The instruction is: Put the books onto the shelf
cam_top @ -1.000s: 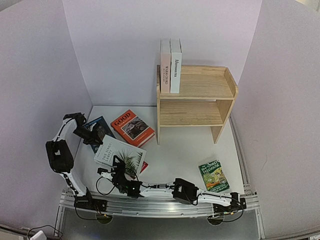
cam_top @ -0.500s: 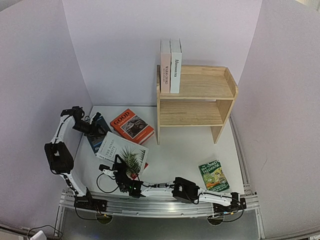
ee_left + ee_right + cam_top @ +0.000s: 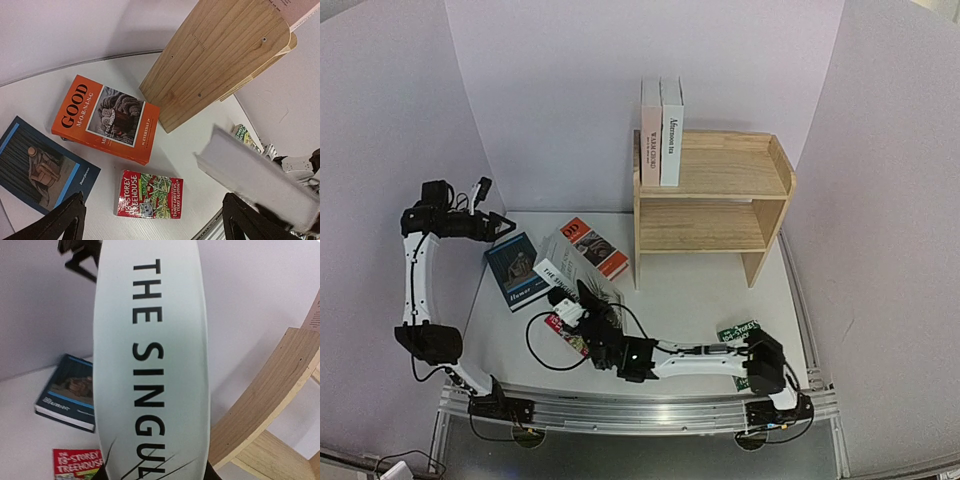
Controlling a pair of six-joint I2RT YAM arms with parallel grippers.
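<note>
- The left jaws, clenched beside the white palm-leaf book (image 3: 572, 268) a second ago, now stand wide apart and grasp nothing. The left arm (image 3: 415, 250) has drawn up and back to the upper left of the top view.
- The right jaws, wide a second ago, have clenched on the white book's spine. The right wrist view is filled by that spine, lettered "THE SINGU".
- The book no longer lies flat. It hangs tilted above the bench (image 3: 690, 300) at centre left, hiding part of the orange "GOOD" book (image 3: 598, 250).
- The red Treehouse book (image 3: 149, 195) that lay under it is now uncovered.
- Judgement: the right arm alone now carries the book, and the trip to the shelf (image 3: 715, 190) at upper right comes next.
- Two books (image 3: 661, 125) stand on the top tier; the blue book (image 3: 518, 268) and the green book (image 3: 735, 332) wait on the bench.
</note>
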